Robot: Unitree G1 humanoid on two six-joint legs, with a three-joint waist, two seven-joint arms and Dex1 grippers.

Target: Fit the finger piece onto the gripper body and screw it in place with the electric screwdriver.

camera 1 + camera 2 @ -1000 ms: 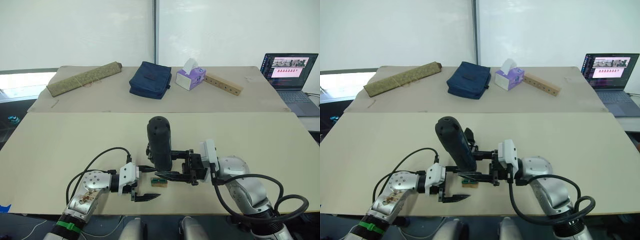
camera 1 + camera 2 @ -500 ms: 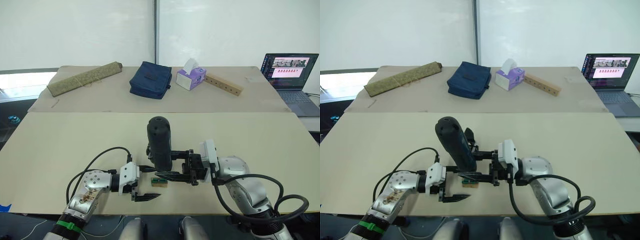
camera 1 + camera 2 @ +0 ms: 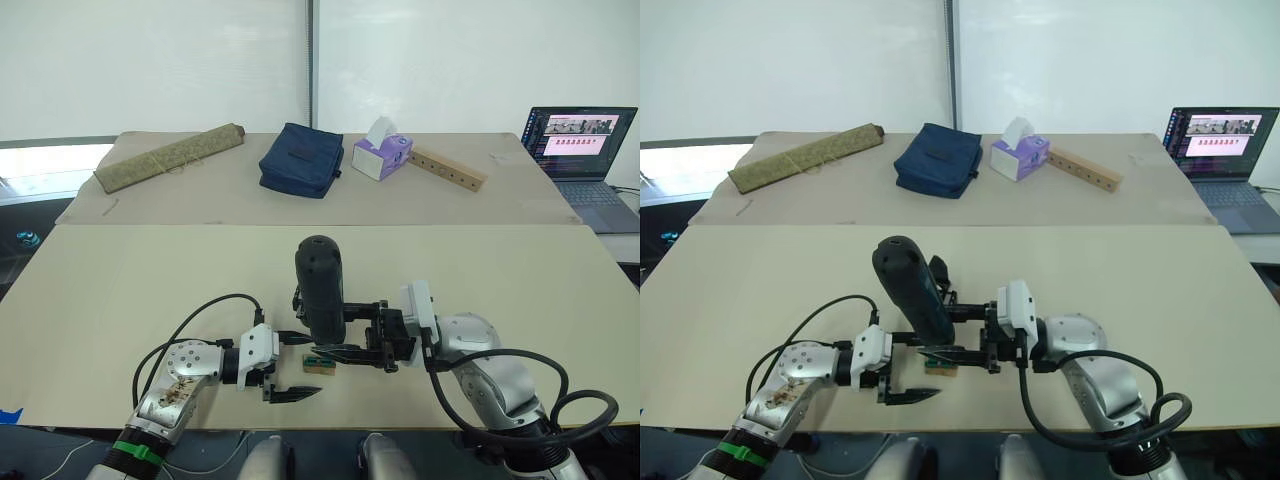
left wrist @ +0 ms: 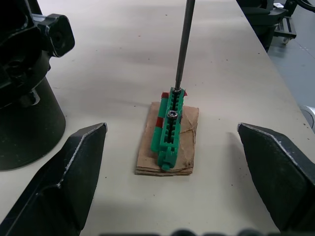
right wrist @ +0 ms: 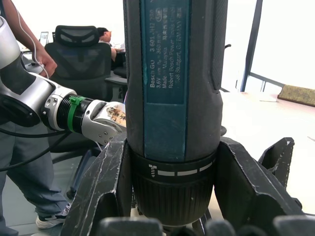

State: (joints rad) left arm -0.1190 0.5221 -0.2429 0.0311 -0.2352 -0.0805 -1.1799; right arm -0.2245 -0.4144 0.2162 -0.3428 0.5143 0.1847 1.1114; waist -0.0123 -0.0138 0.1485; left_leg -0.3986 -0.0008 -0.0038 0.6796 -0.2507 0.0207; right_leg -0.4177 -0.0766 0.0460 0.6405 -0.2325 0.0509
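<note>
My right pincer (image 3: 352,350) clamps the electric screwdriver (image 3: 319,288) upright so its bit meets a screw in the green block (image 4: 170,125). Left pincer (image 3: 290,365) open, flanking the block. Gripper body (image 4: 22,83) stands just beside on the surface (image 3: 150,280).

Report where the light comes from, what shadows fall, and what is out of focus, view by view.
Head views: bright windows behind, soft even light on the table. Left wrist view: the green-and-tan block is sharp, the metal bit throws a faint shadow, and the left gripper's fingers are fairly sharp. Right wrist view: the electric screwdriver is sharp against glare, with a seated person soft.
</note>
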